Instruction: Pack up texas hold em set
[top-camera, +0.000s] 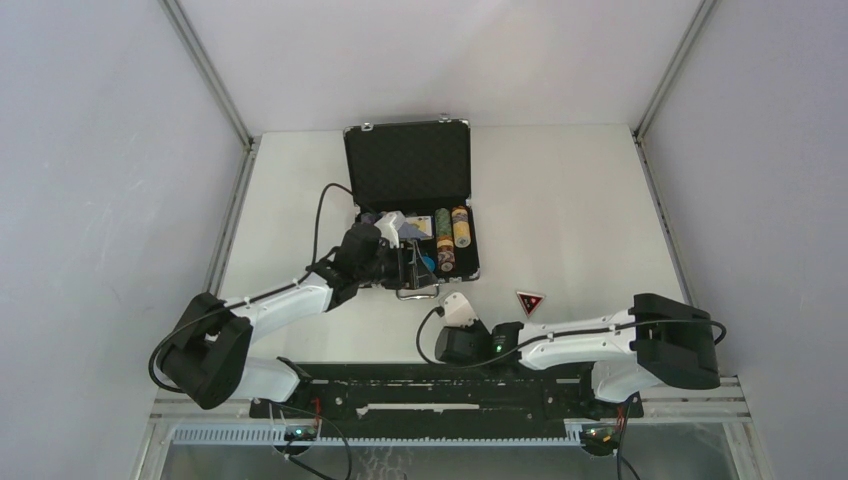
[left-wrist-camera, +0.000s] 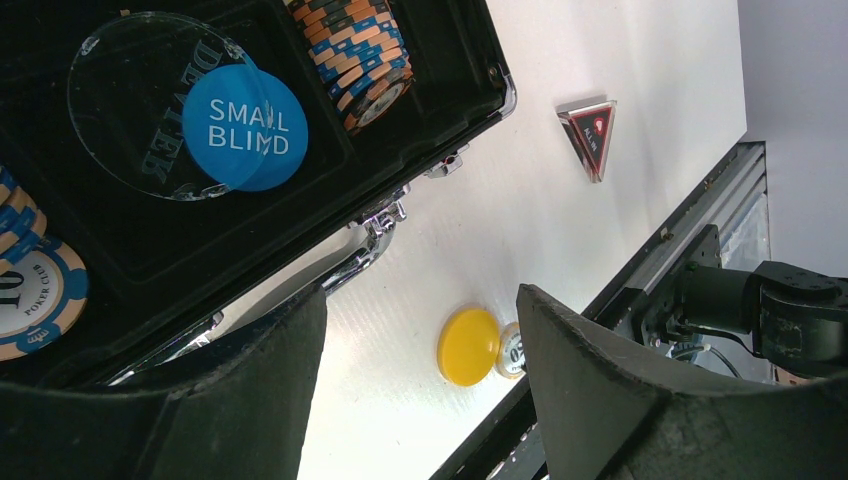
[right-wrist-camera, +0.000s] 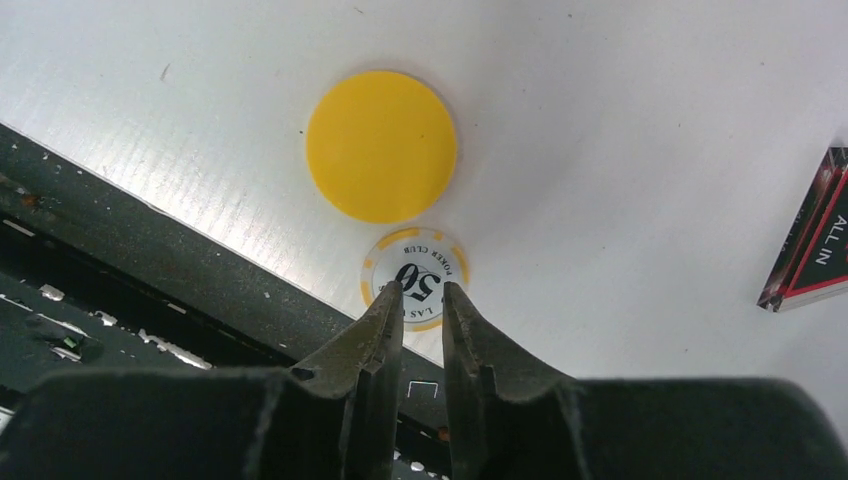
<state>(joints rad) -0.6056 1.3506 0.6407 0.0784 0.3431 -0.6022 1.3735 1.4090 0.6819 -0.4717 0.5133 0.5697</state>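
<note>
Black foam lines the open case (top-camera: 407, 163), which sits mid-table toward the far edge with its lid upright. In its tray you can see chip stacks (left-wrist-camera: 355, 50), a blue small-blind button (left-wrist-camera: 245, 128) and a clear dealer disc (left-wrist-camera: 130, 90). Your left gripper (left-wrist-camera: 420, 295) hangs over the case's near rim, fingers spread wide and holding nothing. Further right, by the table's (top-camera: 570, 200) near edge, a yellow button (right-wrist-camera: 381, 145) lies flat with a white chip (right-wrist-camera: 415, 270) touching its near side. Your right gripper (right-wrist-camera: 420, 290) is down on that chip with its fingers drawn close, a slim gap between them and the tips over the chip's middle. They have not caught it. Right again, a red-black token (top-camera: 529, 302) lies alone between the case and the near edge. The step in hand looks like picking up the loose chip, with three pieces left outside the case. A flat chip gives little to bite on, so next you would likely need to tip or slide it to get an edge. Then lift it clear of the button and carry it left to a free slot in the tray, while the left arm stays out of the way.
</note>
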